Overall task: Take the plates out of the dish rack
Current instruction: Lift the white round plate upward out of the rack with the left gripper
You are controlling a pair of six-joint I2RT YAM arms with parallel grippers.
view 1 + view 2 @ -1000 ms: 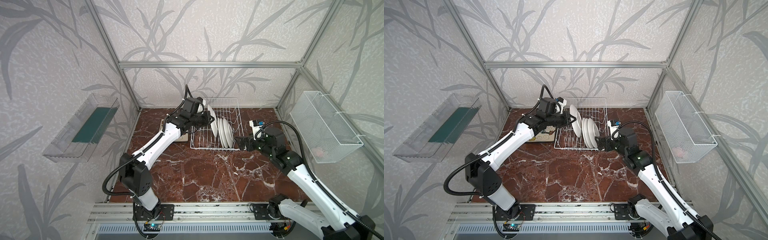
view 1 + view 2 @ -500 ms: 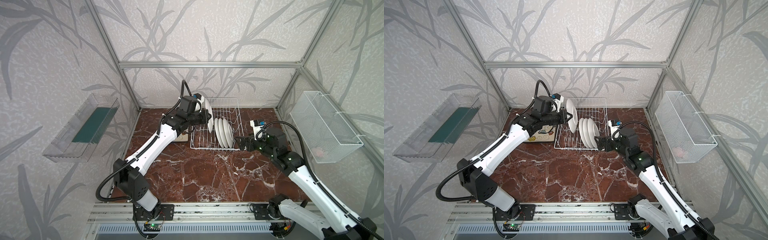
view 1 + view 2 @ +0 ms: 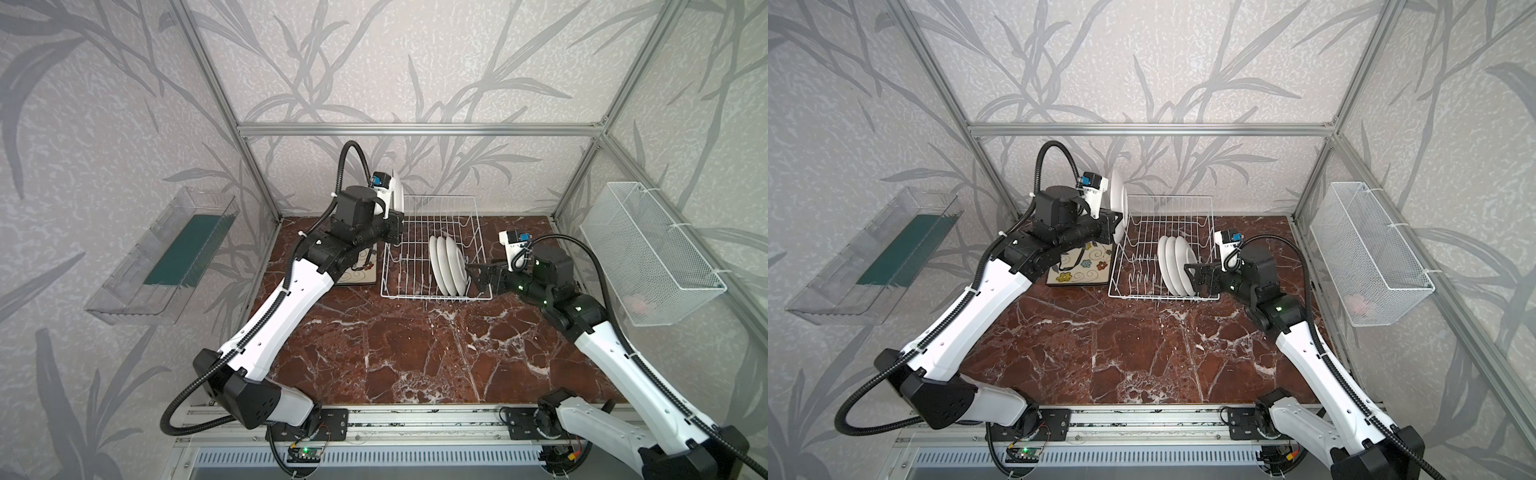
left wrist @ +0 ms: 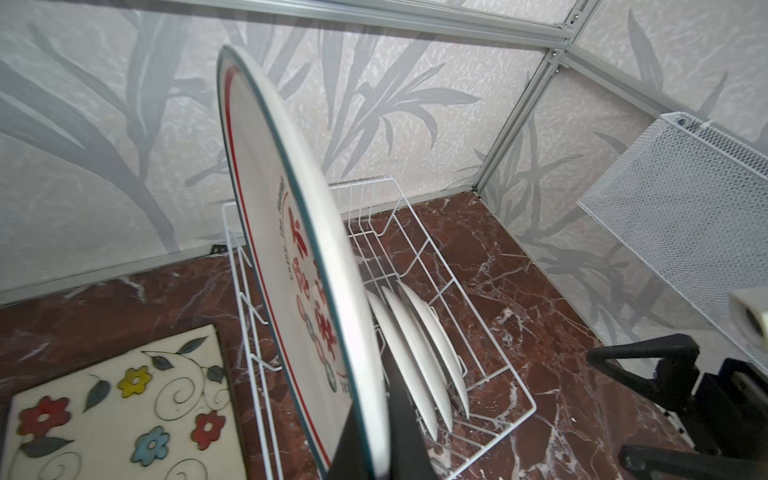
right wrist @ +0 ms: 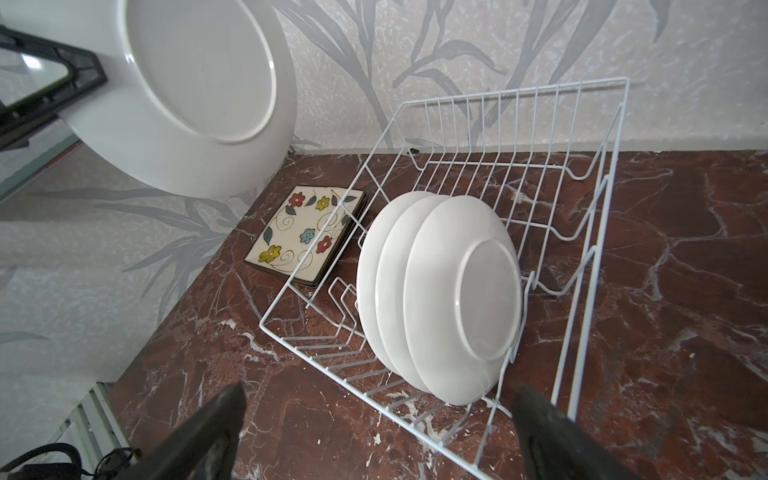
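Overhead look at a red-brown marble table [image 3: 415, 353] between two robot arms. At 12 o'clock on the table, a white wire dish rack [image 3: 432, 232]. On edge in its 5 o'clock part, three round white plates [image 3: 449, 264], packed close, backs turned toward 3 o'clock. High in the air by the rack's 10 o'clock corner, clear of the wires, a fourth round plate [image 3: 1116, 193], upright, pinched at its lower rim by the left gripper [image 3: 395, 226], fingers clamped tight on both faces (red emblem and lettering on the face toward the wrist camera, thin teal edge line). Flat on the table just beside the rack's 9 o'clock side, a stack of square plates [image 3: 1077, 268], cream face with coloured flowers uppermost. At the rack's 4 o'clock, close to the wire, the right gripper [image 3: 478, 275], fingers spread wide and empty, pointing toward the nearest standing plate. On the walls, a clear tray [image 3: 124, 291] at 9 o'clock and a white mesh basket [image 3: 648, 249] at 3 o'clock.
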